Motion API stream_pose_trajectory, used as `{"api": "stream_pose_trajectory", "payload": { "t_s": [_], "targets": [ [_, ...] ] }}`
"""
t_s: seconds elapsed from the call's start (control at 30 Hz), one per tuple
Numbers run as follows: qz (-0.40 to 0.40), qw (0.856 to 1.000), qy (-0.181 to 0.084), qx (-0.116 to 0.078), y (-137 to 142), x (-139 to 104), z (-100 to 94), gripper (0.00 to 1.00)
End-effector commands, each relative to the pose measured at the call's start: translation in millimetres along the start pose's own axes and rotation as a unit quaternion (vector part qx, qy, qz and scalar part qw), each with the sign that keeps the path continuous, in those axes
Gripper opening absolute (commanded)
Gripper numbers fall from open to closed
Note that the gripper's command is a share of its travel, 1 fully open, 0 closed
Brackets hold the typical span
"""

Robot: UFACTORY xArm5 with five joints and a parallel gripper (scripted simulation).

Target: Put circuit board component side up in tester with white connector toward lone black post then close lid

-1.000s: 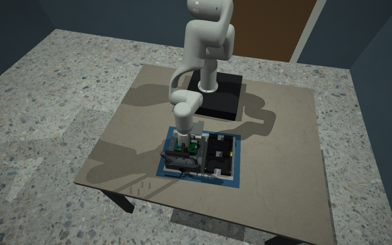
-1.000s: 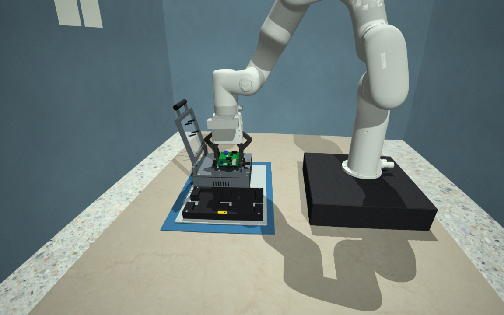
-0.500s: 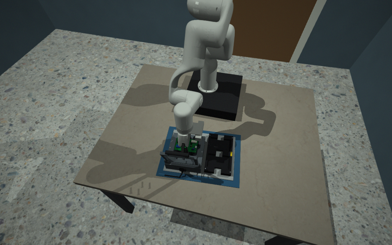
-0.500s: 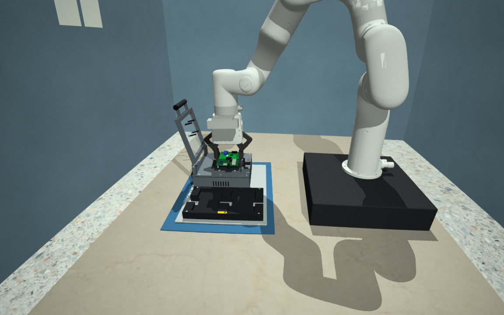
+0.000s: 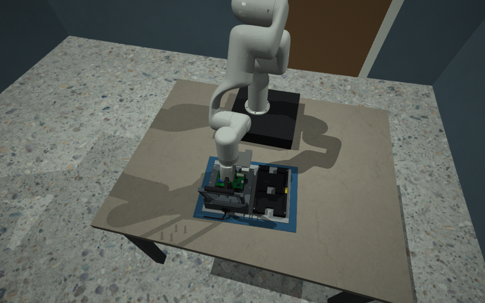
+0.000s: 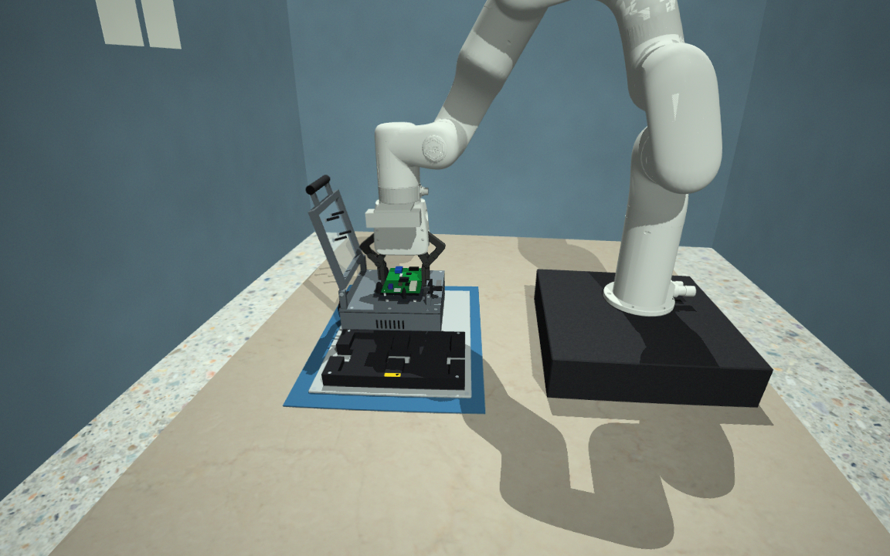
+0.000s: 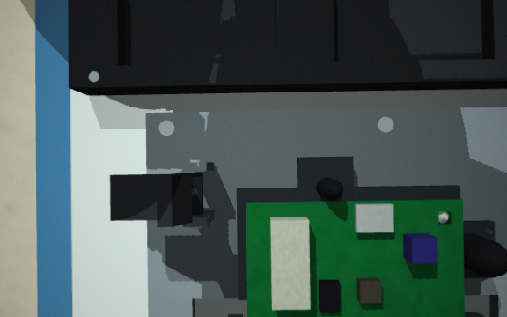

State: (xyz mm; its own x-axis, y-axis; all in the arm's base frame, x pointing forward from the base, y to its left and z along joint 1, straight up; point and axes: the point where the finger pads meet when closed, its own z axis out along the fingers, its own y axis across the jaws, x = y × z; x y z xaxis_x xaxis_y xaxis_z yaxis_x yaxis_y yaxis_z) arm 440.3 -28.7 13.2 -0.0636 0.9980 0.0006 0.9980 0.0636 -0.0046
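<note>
My fingers are clamping the board by two edges over the tester, and I'm guessing I'm holding something light, stiff and easy to crack, so I'm avoiding its bumpy top.

Over the tester, we see the gripper hide part of the circuit board from the top; we cannot tell whether its fingertips touch the board. In the wrist view, the bottom edge cuts off both tester and board. We cannot make out whether the silvery tip above the tester is a pin through a hole. Beside the tester, the tray runs off the wrist view's upper edge. High above the tester, we lose the arm's uppermost part past the top and exterior views.
</note>
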Motion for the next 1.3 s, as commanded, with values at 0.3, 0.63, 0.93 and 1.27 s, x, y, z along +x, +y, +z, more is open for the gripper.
{"api": "stream_pose_trajectory", "payload": {
  "t_s": [0.3, 0.63, 0.93, 1.27],
  "targets": [
    [0.000, 1.000, 0.000, -0.002, 1.6, -0.2, -0.9, 0.79],
    [0.000, 1.000, 0.000, -0.002, 1.9, -0.2, -0.6, 0.79],
    [0.000, 1.000, 0.000, -0.002, 1.9, -0.2, -0.5, 0.79],
    [0.000, 1.000, 0.000, -0.002, 2.1, -0.2, -0.3, 0.79]
  ]
}}
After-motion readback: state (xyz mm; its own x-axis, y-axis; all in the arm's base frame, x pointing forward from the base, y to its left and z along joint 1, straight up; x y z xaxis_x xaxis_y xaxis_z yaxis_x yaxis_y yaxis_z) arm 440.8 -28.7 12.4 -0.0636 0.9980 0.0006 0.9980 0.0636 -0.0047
